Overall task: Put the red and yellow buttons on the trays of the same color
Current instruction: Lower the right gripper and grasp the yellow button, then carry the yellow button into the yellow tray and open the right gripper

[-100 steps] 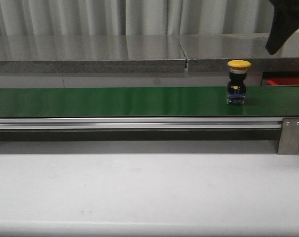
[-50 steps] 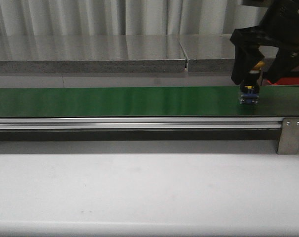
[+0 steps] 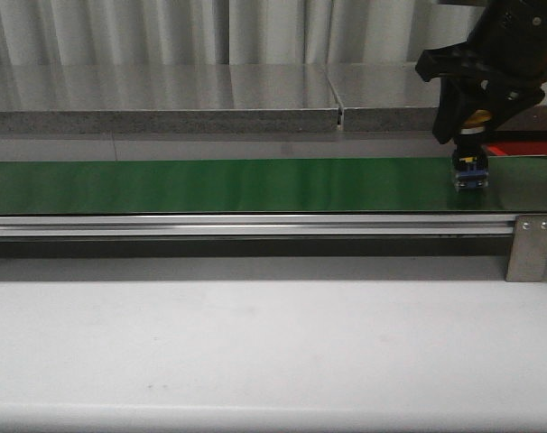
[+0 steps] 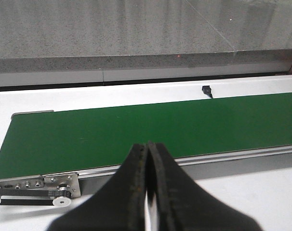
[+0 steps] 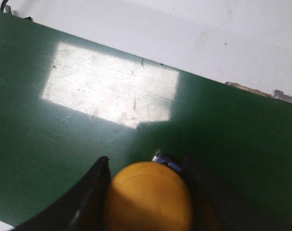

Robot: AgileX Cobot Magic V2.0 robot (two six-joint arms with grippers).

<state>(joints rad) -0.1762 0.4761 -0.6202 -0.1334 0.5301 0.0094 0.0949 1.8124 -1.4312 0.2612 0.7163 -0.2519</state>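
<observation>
Front view: right gripper (image 3: 473, 122) clamped around yellow button (image 3: 470, 168) on green belt (image 3: 228, 185), far right; left wrist view: left gripper (image 4: 147, 192) fingers pressed together.

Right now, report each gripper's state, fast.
Left gripper: shut, holding nothing.
Right gripper: fingers around the yellow button on the green belt; firm grip cannot be told.

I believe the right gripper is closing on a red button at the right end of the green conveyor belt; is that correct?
Not quite: the button is yellow, as the right wrist view shows. The right gripper is around it at the right end of the green conveyor belt.
</observation>
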